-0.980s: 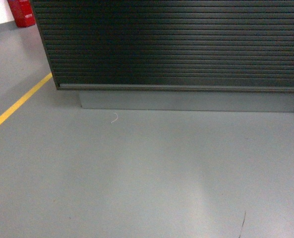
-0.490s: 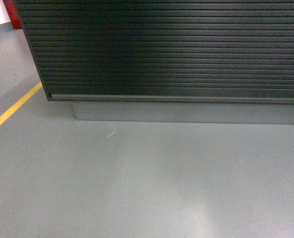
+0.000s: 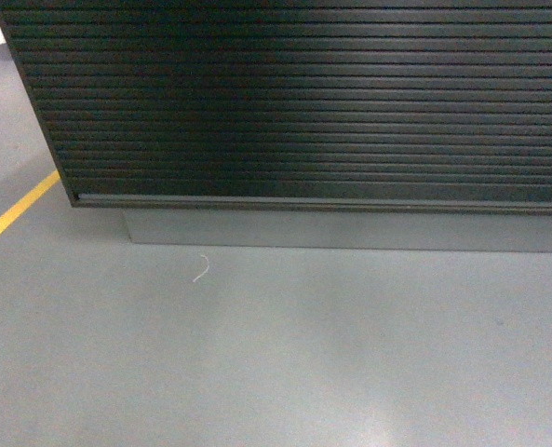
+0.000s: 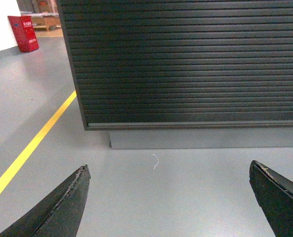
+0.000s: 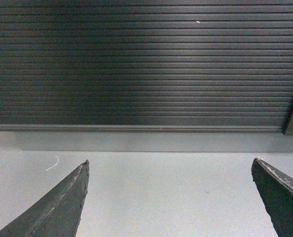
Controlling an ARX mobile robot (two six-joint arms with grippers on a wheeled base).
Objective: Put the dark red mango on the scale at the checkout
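Facing the ribbed front of the checkout [image 3: 294, 102] from the near floor [image 3: 276, 354], left gripper [image 4: 168, 197] and right gripper [image 5: 168, 197] both spread wide and empty, presumably readied for grasping; dark red mango and scale nowhere in view.

No writing can be read. The red rectangular box [image 4: 23, 32], standing on the floor left of the dark ribbed checkout front [image 4: 186, 64], bears pale markings too blurred to make out.
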